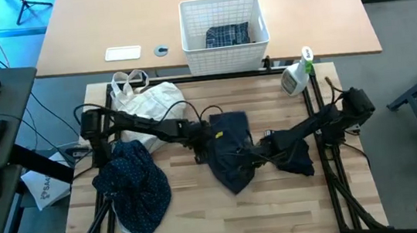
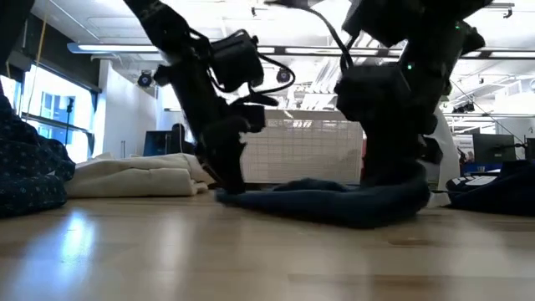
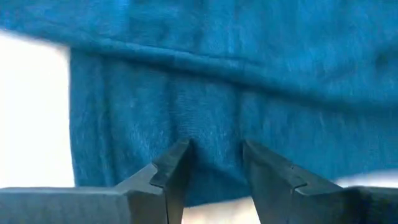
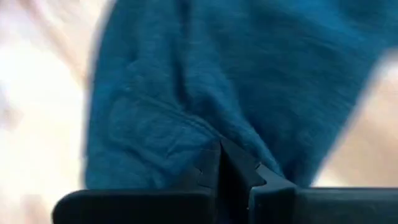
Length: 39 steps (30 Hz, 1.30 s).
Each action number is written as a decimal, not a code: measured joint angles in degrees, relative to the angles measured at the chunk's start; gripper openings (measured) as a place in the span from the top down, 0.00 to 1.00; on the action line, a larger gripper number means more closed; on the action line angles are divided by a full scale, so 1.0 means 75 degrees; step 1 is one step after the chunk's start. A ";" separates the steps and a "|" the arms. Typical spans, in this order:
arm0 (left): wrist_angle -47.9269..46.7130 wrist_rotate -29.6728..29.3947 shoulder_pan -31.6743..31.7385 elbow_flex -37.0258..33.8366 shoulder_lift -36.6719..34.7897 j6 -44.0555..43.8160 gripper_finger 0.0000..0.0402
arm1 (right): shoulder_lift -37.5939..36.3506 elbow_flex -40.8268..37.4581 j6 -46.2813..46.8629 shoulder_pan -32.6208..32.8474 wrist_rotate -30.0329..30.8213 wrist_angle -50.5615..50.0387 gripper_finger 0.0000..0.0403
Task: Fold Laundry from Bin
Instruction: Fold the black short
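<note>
A plain dark navy garment [image 1: 227,149] lies bunched on the middle of the wooden table [image 1: 204,222]. My left gripper [image 1: 199,142] points down at its left edge, open, with the fingertips [image 3: 180,152] standing on either side of a strip of the cloth. My right gripper [image 1: 254,157] is on the garment's right part, shut on a ridge of the cloth. A navy dotted shirt [image 1: 134,186] lies crumpled at the near left. The white lattice bin [image 1: 222,10] stands beyond the far edge with a plaid shirt [image 1: 228,34] inside. My left gripper has its open fingertips right at the garment's surface [image 3: 214,134], pointing steeply down; I cannot tell whether they touch it. My right gripper pinches a raised fold of the garment [image 4: 186,121] between its two shut fingers, coming steeply from above. The garment lies on the table [image 2: 334,201].
A cream cloth bag [image 1: 149,103] lies at the far left of the table. Another dark piece [image 1: 297,160] lies just right of my right gripper. A spray bottle [image 1: 297,72] stands at the far right corner. Bare wood runs along the near edge.
</note>
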 joint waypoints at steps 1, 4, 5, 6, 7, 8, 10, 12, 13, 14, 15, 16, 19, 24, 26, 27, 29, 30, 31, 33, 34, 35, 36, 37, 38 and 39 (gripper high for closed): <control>-0.0199 0.0084 -0.0076 -0.0029 -0.0142 -0.0215 0.67 | -0.0041 0.0079 -0.0412 -0.0144 0.0148 -0.0436 1.00; -0.0676 0.0354 -0.0415 -0.0116 -0.0792 -0.0576 0.70 | -0.0227 0.0435 -0.1334 -0.0718 0.0476 -0.1765 0.99; -0.0744 0.0311 -0.0527 -0.0122 -0.1096 -0.0589 0.71 | -0.0305 0.0634 -0.1539 -0.0910 0.0499 -0.2152 0.99; -0.0778 0.0247 -0.0613 -0.0089 -0.1424 -0.0589 0.72 | -0.0404 0.0843 -0.1743 -0.1067 0.0512 -0.2517 0.99; -0.0861 0.0083 -0.0688 -0.0059 -0.1768 -0.0590 0.73 | -0.0513 0.1059 -0.1999 -0.1173 0.0579 -0.2853 0.99; -0.1033 -0.0141 -0.0750 -0.0048 -0.2111 -0.0592 0.73 | -0.0638 0.1283 -0.2270 -0.1219 0.0682 -0.3092 0.99; -0.1320 -0.0582 -0.0830 -0.0073 -0.2586 -0.0587 0.74 | -0.0880 0.1688 -0.2748 -0.1176 0.0855 -0.3249 0.99; -0.1419 -0.0942 -0.0896 -0.0080 -0.2973 -0.0576 0.75 | -0.1056 0.1945 -0.3078 -0.1057 0.0873 -0.3147 1.00; -0.1408 -0.1051 -0.0913 -0.0077 -0.3174 -0.0525 0.75 | -0.1106 0.1999 -0.3203 -0.0978 0.0875 -0.2960 1.00; -0.1415 -0.1097 -0.0917 -0.0065 -0.3342 -0.0449 0.75 | -0.1125 0.2012 -0.3328 -0.0874 0.0873 -0.2754 0.99; -0.1440 -0.1108 -0.0897 -0.0055 -0.3426 -0.0353 0.75 | -0.1125 0.1999 -0.3497 -0.0757 0.0857 -0.2580 0.98; -0.1476 -0.1102 -0.0860 -0.0050 -0.3461 -0.0254 0.75 | -0.1124 0.1978 -0.3696 -0.0629 0.0807 -0.2465 0.96; -0.1738 -0.1103 -0.0743 -0.0079 -0.3439 -0.0105 0.75 | -0.1075 0.1846 -0.4040 -0.0298 0.0576 -0.2576 0.87; -0.2283 -0.1103 -0.0692 -0.0079 -0.3351 -0.0027 0.75 | -0.1027 0.1158 -0.4504 -0.0065 0.0666 -0.2455 0.63; -0.2343 -0.1108 -0.0691 -0.0072 -0.3312 0.0100 0.75 | -0.0988 0.0694 -0.5017 -0.0019 0.0657 -0.2136 0.55; -0.2427 -0.1130 -0.0676 -0.0071 -0.3310 0.0173 0.75 | -0.0949 0.0500 -0.5245 -0.0015 0.0645 -0.1925 0.53; -0.2410 -0.1142 -0.0632 -0.0068 -0.3240 0.0260 0.75 | -0.0926 0.0157 -0.5551 -0.0025 0.0704 -0.1564 0.50; -0.2328 -0.1148 -0.0591 -0.0056 -0.3176 0.0279 0.75 | -0.0937 0.0021 -0.5675 -0.0030 0.0733 -0.1337 0.51; -0.2321 -0.1147 -0.0542 -0.0059 -0.3109 0.0275 0.75 | -0.0942 -0.0091 -0.5806 -0.0038 0.0741 -0.1041 0.52; -0.2243 -0.1148 -0.0434 -0.0068 -0.2918 0.0240 0.75 | -0.0942 -0.0298 -0.6082 -0.0029 0.0735 -0.0653 0.55; -0.2125 -0.1140 -0.0364 -0.0064 -0.2825 0.0243 0.75 | -0.0942 -0.0392 -0.6238 -0.0028 0.0735 -0.0609 0.58; -0.2074 -0.1140 -0.0305 -0.0062 -0.2719 0.0243 0.75 | -0.0922 -0.0483 -0.6367 -0.0022 0.0728 -0.0545 0.61; -0.2042 -0.1140 -0.0240 -0.0062 -0.2604 0.0240 0.75 | -0.0894 -0.0586 -0.6463 -0.0022 0.0718 -0.0455 0.64; -0.1959 -0.1140 -0.0176 -0.0062 -0.2490 0.0238 0.75 | -0.0877 -0.0700 -0.6590 -0.0027 0.0661 -0.0403 0.67; -0.1879 -0.1138 -0.0119 -0.0062 -0.2409 0.0238 0.75 | -0.0875 -0.0818 -0.6731 -0.0030 0.0556 -0.0361 0.70; -0.1848 -0.1140 -0.0066 -0.0065 -0.2328 0.0240 0.75 | -0.0878 -0.0905 -0.6842 -0.0030 0.0469 -0.0285 0.73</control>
